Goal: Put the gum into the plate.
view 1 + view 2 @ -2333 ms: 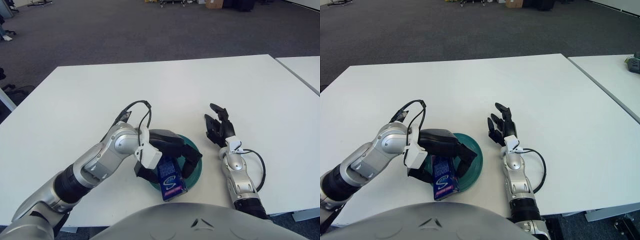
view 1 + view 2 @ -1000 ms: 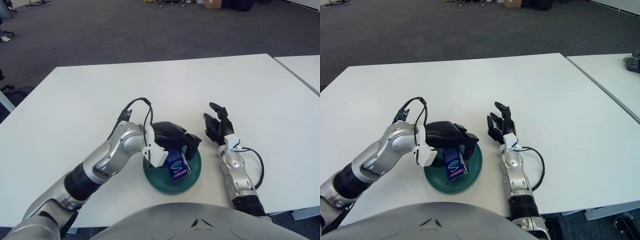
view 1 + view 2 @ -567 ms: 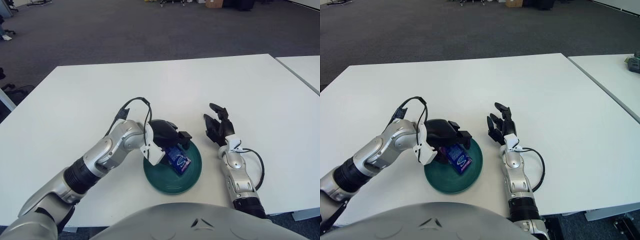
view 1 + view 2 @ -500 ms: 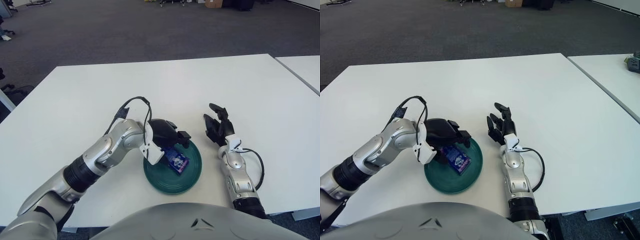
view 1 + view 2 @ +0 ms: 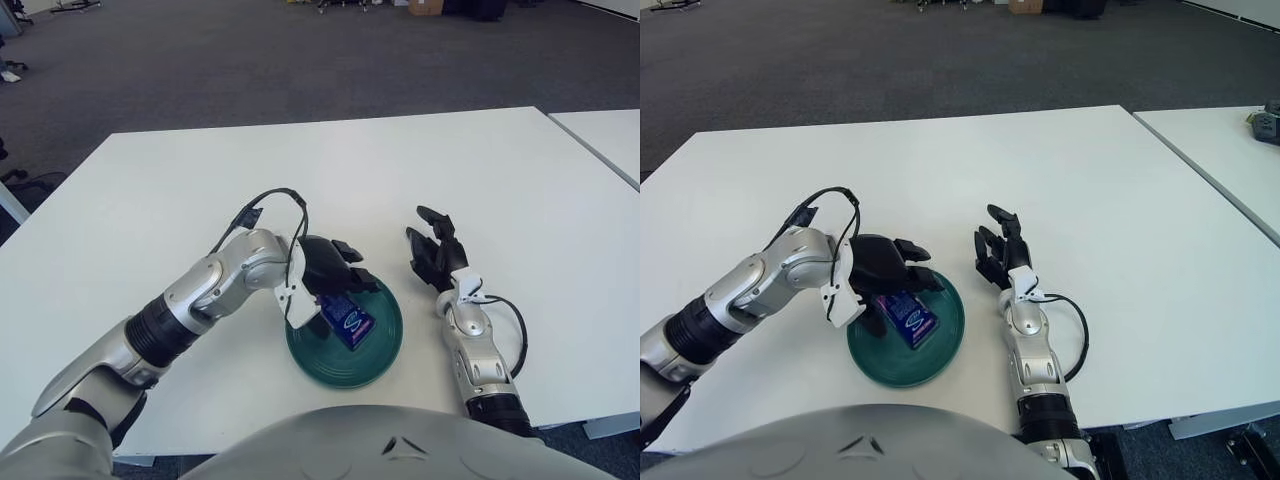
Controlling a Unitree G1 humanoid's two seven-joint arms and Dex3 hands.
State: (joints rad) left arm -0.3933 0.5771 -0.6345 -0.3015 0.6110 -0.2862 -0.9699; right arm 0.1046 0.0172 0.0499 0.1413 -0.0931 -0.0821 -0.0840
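The gum (image 5: 348, 320), a blue pack with white print, lies inside the plate (image 5: 380, 355), toward its far part, tilted so that one corner points to the near right. The plate is dark green and round, and sits on the white table (image 5: 380, 170) near the near edge, about midway between the two arms. The left hand (image 5: 328, 272) is over the plate's far-left rim, just beside the gum's far end; its black fingers (image 5: 352, 282) are spread and loose, reaching out to the right above the rim, and they do not close around the pack. Whether a fingertip touches the gum cannot be told. A white wrist plate shows at the left of the hand, and a black cable (image 5: 262, 205) loops up from the silver forearm, which runs off to the near left. The right hand (image 5: 998, 256) shows to the right of the plate, apart from it, with its fingers open and pointing to the far side, holding nothing; its silver forearm runs back toward the near edge of the table, with a black cable (image 5: 1076, 340) curving out on its right. A second white table (image 5: 610, 135) stands at the far right, with a narrow gap between the two. Grey carpet (image 5: 250, 60) fills the far part of the scene.
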